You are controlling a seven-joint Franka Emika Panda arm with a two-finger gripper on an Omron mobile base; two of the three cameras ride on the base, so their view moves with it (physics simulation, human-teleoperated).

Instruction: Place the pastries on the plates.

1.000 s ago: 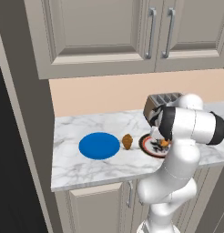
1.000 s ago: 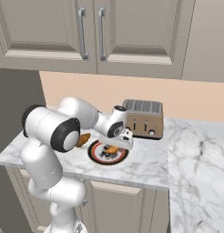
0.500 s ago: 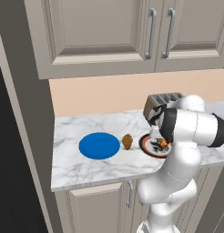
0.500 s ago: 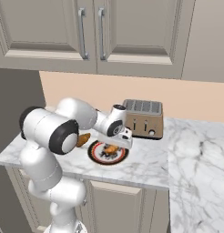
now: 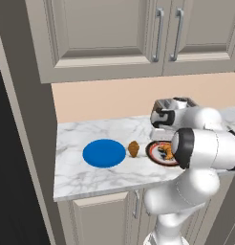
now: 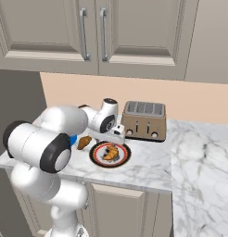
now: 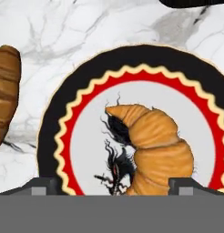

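A golden croissant-like pastry (image 7: 155, 145) lies on the white plate with the red-black rim (image 7: 54, 118), over its dark centre pattern. My gripper (image 7: 111, 184) hangs just above it, open, with one fingertip on each side of the pastry and nothing held. From the base views the gripper (image 6: 117, 136) (image 5: 161, 135) points down over this plate (image 6: 95, 155) (image 5: 152, 151). A second pastry (image 5: 133, 148) (image 6: 84, 142) (image 7: 5, 91) rests on the marble counter between the two plates. The blue plate (image 5: 104, 153) lies bare to the left.
A tan metal toaster (image 6: 144, 121) (image 5: 174, 103) stands against the wall just behind the patterned plate. Wall cabinets (image 5: 138, 33) hang above the counter. The counter's front edge (image 5: 100, 191) runs close to the plates. Marble counter (image 6: 199, 157) stretches on to the right.
The gripper's fingers have spread apart and let go of the pastry, which now lies on the patterned plate. The arm has visibly shifted.
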